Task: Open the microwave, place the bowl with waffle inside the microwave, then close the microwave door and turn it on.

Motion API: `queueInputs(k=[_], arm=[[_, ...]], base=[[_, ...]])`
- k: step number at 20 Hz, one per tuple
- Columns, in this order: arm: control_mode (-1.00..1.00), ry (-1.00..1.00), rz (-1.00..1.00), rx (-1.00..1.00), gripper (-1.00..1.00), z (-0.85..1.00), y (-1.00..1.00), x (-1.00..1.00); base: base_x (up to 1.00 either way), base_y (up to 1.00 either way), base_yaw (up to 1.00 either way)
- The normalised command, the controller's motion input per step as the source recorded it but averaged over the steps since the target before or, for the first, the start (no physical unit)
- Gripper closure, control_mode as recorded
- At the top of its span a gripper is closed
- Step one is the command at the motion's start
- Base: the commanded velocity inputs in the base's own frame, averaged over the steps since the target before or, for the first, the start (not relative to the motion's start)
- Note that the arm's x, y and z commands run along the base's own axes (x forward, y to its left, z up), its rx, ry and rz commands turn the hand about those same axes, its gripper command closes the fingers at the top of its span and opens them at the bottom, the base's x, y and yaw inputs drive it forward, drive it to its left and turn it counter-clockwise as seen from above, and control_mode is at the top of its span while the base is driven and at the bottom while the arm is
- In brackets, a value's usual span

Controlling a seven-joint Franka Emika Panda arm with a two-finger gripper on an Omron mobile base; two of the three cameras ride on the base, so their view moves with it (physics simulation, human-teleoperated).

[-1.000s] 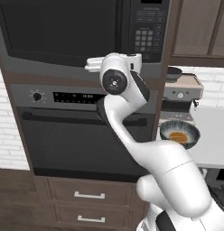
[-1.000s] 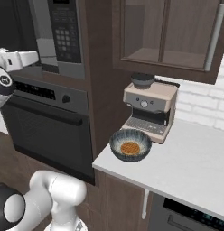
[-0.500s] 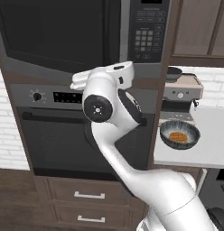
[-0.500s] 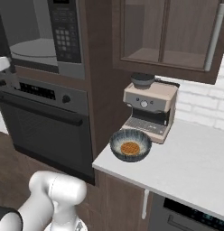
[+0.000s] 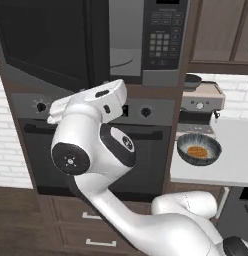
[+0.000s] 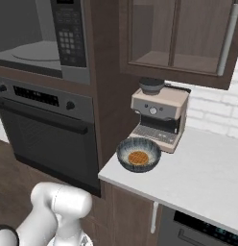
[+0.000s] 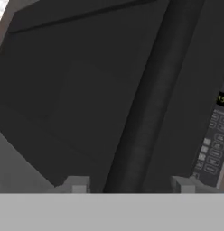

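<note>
One microwave [image 6: 41,38] is sitting in the wall column above one black oven [image 6: 41,132], and its one door [image 5: 46,42] is standing swung out to the left, its black glass panel facing the left base camera. The grey cavity is showing behind it, with one round turntable [image 6: 34,50] lying on its floor. One keypad panel [image 6: 68,31] is running down the microwave's right side.

The gripper [image 7: 132,187] is pointing at the dark door glass in the hand view, with the keypad [image 7: 213,149] slanting at the right edge. Two pale fingertips [image 7: 77,185] are standing well apart with the door's dark handle between them, so the gripper is at the handle, pulling the door open. The white arm [image 5: 91,145] is crossing in front of the oven in the left base view.

One speckled blue-grey bowl [image 6: 138,154] is resting on the white surface [image 6: 202,178], right of the oven column and near the surface's front left corner. One orange-brown waffle [image 6: 138,157] is lying flat inside it. One coffee machine [image 6: 159,117] is standing just behind the bowl, with one small dark cup [image 6: 151,85] sitting on top of it.
</note>
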Motion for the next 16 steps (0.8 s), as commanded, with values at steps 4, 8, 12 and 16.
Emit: queueInputs(k=[4,8,12,16], arm=[[-1.00,0.00,0.01,-0.13,-1.00,-0.29,1.00,-0.44],[-1.00,0.02,0.05,-0.07,-1.00,-0.22,0.87,-0.63],[-1.00,0.00,0.17,0.16,-1.00,-0.05,-0.31,-1.00],[-1.00,-0.03,0.19,0.25,-1.00,0.00,-0.58,-1.00]], base=[[0.00,0.00,0.00],[0.00,0.00,0.00],[0.00,0.00,0.00],[0.00,0.00,0.00]])
